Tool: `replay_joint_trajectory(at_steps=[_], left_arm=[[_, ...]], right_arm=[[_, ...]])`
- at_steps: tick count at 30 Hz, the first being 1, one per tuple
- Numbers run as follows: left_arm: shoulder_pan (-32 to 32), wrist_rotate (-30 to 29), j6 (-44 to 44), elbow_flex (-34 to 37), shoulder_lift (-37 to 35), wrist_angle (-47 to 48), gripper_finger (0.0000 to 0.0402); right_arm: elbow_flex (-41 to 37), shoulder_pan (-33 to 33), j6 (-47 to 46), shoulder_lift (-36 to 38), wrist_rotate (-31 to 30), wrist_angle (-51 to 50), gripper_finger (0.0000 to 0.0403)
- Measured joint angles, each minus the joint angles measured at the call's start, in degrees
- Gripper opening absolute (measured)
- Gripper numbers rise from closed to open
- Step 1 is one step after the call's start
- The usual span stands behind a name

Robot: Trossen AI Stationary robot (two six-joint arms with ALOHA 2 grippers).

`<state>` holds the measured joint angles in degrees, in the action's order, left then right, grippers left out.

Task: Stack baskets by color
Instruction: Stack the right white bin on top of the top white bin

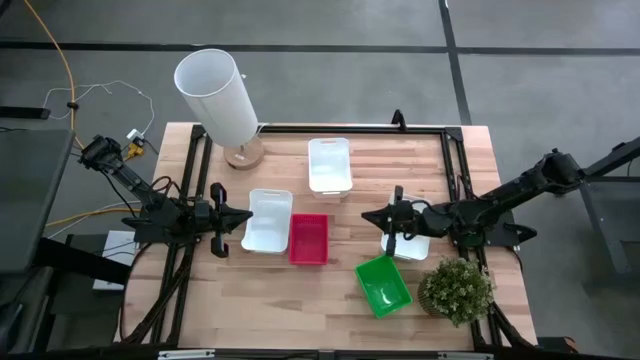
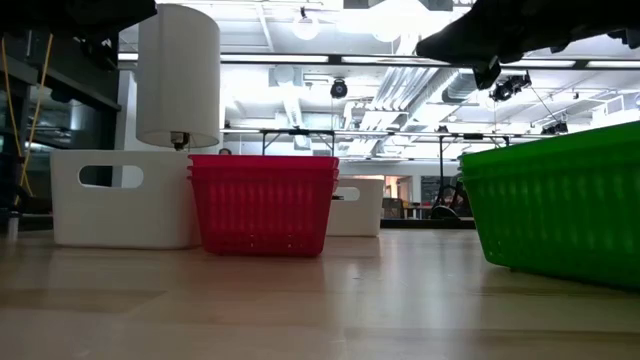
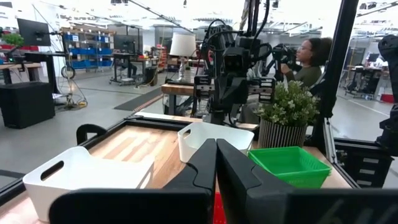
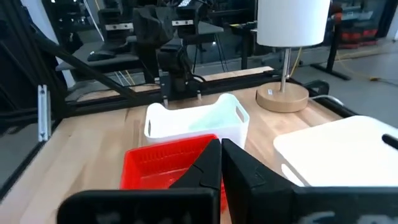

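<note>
Seated person (image 3: 309,59) beyond table, left-wrist only

High view looks straight down; low view sits at tabletop level (both share the red basket (image 1: 308,239)).

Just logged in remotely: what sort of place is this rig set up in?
Probably a large open robotics lab or workshop. Beyond the wooden table, the left wrist view shows a concrete floor, storage shelving, and a person seated among other equipment.
</note>
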<state>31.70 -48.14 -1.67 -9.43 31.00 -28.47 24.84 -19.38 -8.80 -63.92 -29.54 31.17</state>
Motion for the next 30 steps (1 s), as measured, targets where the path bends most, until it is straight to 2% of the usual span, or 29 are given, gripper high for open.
replay_joint_trajectory(at_steps=[9, 12, 15, 19, 23, 26, 30], left_arm=[[-0.01, -0.07, 0.00, 0.00, -0.01, -0.04, 0.0000], [-0.04, -0.07, 0.00, 0.00, -0.07, -0.07, 0.0000], [-0.04, -0.07, 0.00, 0.00, -0.07, -0.09, 0.0000], [-0.06, -0.04, 0.00, 0.00, -0.07, -0.09, 0.0000], [-0.07, 0.87, 0.02, 0.00, -0.07, -0.09, 0.0000], [-0.07, 1.68, 0.35, 0.00, -0.07, -0.09, 0.0000], [-0.07, 1.68, 1.49, 0.00, -0.06, -0.07, 0.0000]], right_arm=[[0.04, 0.17, -1.94, 0.00, 4.32, 2.27, 0.0000], [2.46, 1.99, -8.01, 0.05, 5.54, 1.49, 0.0008], [9.17, 3.78, -13.20, -0.20, 7.56, -12.45, 0.0043], [21.60, 5.26, -22.97, -3.34, 2.32, -41.46, 0.0119], [31.61, 6.74, -36.79, -9.16, 1.74, -66.17, 0.0191], [34.87, 7.39, -47.16, -13.83, 2.10, -77.54, 0.0225], [35.24, 7.88, -55.53, -19.48, 2.16, -85.56, 0.0237]])
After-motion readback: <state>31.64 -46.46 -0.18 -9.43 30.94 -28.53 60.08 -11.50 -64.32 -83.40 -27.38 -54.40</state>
